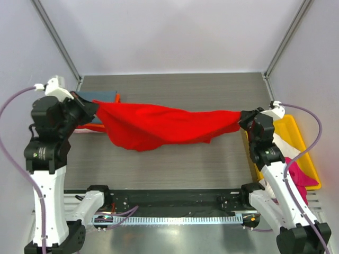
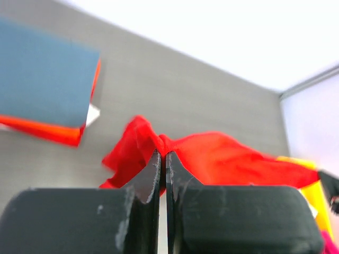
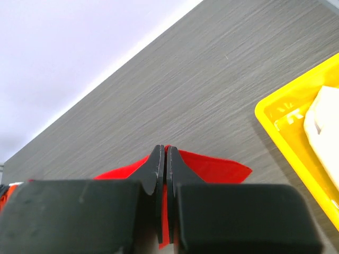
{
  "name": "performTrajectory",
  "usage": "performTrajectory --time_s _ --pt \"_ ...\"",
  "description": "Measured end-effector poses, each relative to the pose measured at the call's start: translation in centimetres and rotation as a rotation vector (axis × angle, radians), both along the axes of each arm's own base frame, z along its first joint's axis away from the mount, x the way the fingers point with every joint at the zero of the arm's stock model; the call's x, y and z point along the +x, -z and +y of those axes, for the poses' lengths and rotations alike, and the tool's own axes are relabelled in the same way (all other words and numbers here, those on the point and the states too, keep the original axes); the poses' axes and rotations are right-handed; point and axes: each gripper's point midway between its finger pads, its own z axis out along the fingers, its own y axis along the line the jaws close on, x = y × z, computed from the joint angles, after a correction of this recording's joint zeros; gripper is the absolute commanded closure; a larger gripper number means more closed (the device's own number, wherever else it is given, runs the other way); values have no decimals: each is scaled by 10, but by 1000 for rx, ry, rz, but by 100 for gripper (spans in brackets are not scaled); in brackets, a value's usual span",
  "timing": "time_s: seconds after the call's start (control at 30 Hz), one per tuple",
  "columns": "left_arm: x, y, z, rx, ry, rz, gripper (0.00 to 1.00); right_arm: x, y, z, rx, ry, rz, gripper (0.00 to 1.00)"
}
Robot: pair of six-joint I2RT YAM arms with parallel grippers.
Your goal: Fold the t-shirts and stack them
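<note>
Two grippers hold the red shirt (image 1: 159, 126) up between them, the left gripper (image 1: 95, 107) pinched shut on one end and the right gripper (image 1: 241, 119) pinched shut on the other, so the cloth hangs in a sagging band over the table (image 1: 175, 172). I can't tell if its drooping middle brushes the top. I'd say this is the spreading step, ahead of any fold. Next it wants lowering flat and square, clear of the folded blue shirt (image 2: 47, 79) lying on the orange one (image 2: 47, 132) at the back left. A pink shirt (image 1: 302, 177) waits in the tray (image 1: 304, 138)
</note>
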Motion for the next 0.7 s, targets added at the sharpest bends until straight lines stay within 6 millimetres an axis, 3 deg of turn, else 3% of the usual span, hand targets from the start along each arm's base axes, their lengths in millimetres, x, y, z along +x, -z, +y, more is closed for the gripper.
performTrajectory --time_s 0.1,0.2,0.43,0.57,0.7 --pt "-14 -38 5 11 -25 -100 100 -13 -17 0 -9 -15 -18 99" --pt "-32 -57 7 11 -34 -150 100 -26 -44 4 -8 -53 -78 99" --pt "-61 -91 6 -14 -40 -244 100 -68 -143 7 1 -106 -312 99" --pt "-57 -100 3 -48 -31 -262 100 -96 -185 5 10 -113 -420 99" --pt "-27 -107 -4 -99 -14 -271 99 -99 -183 3 9 -105 -410 99"
